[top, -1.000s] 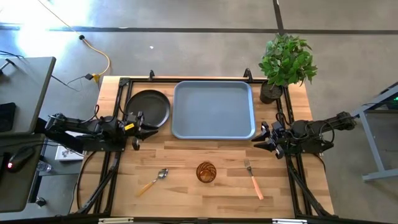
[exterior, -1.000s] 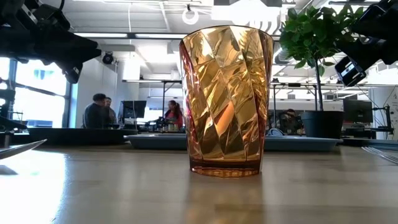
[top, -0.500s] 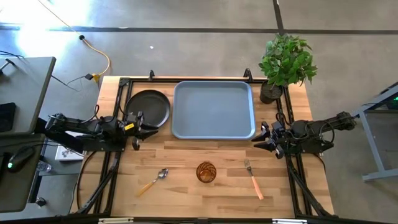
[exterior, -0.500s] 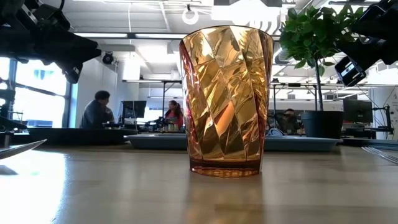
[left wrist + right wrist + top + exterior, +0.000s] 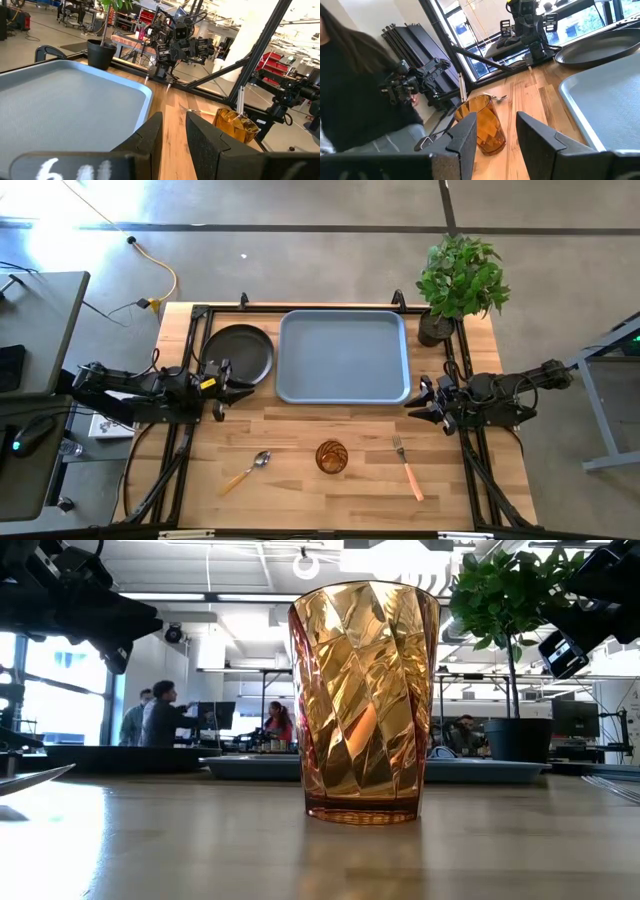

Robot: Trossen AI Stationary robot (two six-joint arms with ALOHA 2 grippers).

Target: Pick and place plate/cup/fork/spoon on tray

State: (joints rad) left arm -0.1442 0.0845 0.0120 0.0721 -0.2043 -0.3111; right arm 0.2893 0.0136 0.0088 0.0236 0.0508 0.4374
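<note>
At upper centre of the high view the tray [image 5: 343, 357] lies bare on the table [image 5: 300, 430], with the plate [image 5: 239, 354] just beside its left edge, not on it. Along the lower part of the frame, well apart from the tray, the spoon [image 5: 246, 472] lies lower left, the cup [image 5: 332, 457] stands upright at lower centre and the fork [image 5: 407, 466] lies lower right, each separate. Left gripper [image 5: 243, 391] waits at the plate's lower edge and right gripper [image 5: 415, 406] off the tray's lower right corner, both with fingers parted and holding nothing; a potted plant [image 5: 458, 278] occupies the upper right corner.
</note>
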